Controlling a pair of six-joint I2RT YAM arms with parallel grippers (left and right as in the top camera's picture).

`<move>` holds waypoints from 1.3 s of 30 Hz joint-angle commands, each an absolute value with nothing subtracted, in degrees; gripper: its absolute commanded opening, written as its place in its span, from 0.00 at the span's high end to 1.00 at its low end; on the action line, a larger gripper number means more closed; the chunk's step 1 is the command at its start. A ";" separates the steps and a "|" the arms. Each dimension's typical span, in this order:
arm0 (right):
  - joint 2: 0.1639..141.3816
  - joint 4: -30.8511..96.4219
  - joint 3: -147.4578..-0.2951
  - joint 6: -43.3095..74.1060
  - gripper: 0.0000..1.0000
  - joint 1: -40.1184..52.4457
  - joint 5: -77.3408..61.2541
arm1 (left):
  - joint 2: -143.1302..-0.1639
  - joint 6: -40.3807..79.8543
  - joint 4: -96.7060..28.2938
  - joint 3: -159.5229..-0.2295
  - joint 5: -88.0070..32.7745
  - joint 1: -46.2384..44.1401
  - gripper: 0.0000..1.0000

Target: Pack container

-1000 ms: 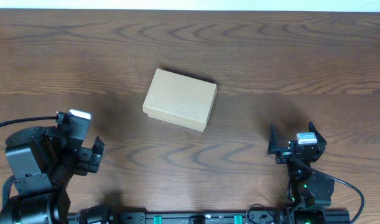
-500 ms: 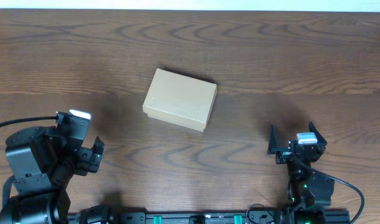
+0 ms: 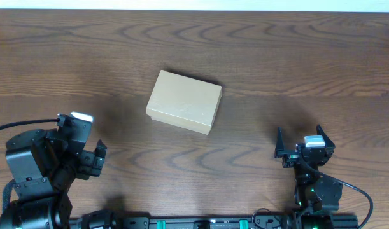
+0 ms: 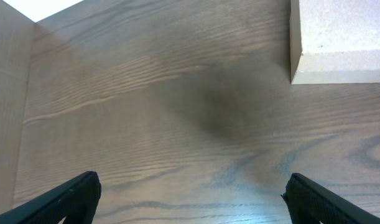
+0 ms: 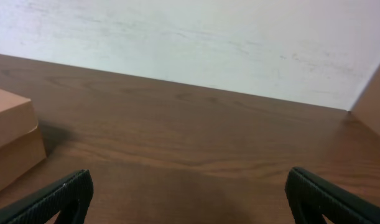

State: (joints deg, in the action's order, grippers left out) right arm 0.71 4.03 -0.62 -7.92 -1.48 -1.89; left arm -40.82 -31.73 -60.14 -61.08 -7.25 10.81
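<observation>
Starting with the pincers, Mia: how do they stand?

Both wide, Tom. The left gripper [image 4: 191, 199] has its jaws spread as far as its wrist view can frame, one black fingertip [image 4: 71, 196] low in each bottom corner, with nothing but bare wood between them. The right gripper [image 5: 188, 198] matches it: jaws wide and empty, pointing across the table toward the far edge.

And where do the arms sit?

Along the near edge of the table [image 3: 277, 51]. The left one is by the near left corner, bulky and black, with a black cable [image 3: 16, 127] trailing off toward the left edge. The right one is further along the same edge, short of the near right corner.

So where is the container?

The container [image 3: 184, 102] lies flat on the wood a little left of the table's middle, between the two arms and further from the near edge than either. It is plain tan with its lid down, turned slightly askew to the table's edges. It is well apart from both grippers and touches neither.

Do the wrist cameras catch it?

Partly. The left wrist view shows one corner of it at upper right. The right wrist view shows one end at its left border, with the lid seam visible. Beyond the far edge stands a white wall [image 5: 208, 43].
</observation>
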 commanded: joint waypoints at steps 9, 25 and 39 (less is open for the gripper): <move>0.30 4.19 -0.34 -7.33 0.01 -1.80 -1.50 | -41.10 -31.31 -56.03 -61.06 -18.55 10.74 0.05; 0.30 4.16 -0.34 -7.31 0.01 -1.80 -1.50 | -28.36 -1.04 9.50 -43.16 -9.19 2.57 0.05; 0.30 4.16 -0.34 -7.31 0.01 -1.80 -1.48 | -11.07 2.57 -1.43 -25.26 1.54 2.70 0.05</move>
